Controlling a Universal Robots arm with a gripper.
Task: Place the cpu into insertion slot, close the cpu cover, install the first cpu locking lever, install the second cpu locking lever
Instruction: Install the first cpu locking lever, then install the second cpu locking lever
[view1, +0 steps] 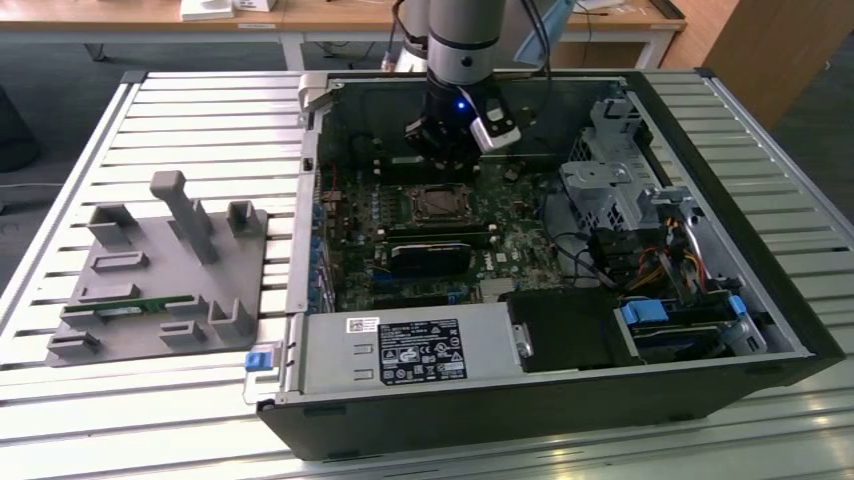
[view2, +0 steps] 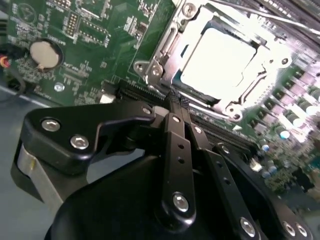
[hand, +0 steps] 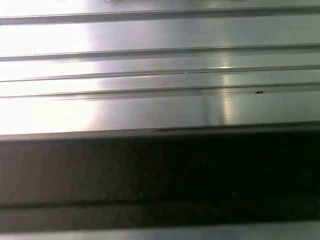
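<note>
A: The cpu (view2: 220, 62), a flat silvery square, already sits in the insertion slot (view2: 260, 47) with the thin metal cpu cover (view2: 167, 47) framing it. The claw (view2: 175, 102) hangs just beside it, black fingers pressed together, holding nothing.

B: My guess: a glancing push on that springy steel lever wire (view2: 240, 10) slips off and scrapes the green motherboard (view2: 90, 40).

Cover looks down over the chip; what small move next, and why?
Probably edge the gripper sideways onto the wire lever. The cpu sits in the insertion slot under the cpu cover, and the shut fingers hang just beside the socket, holding nothing.
</note>
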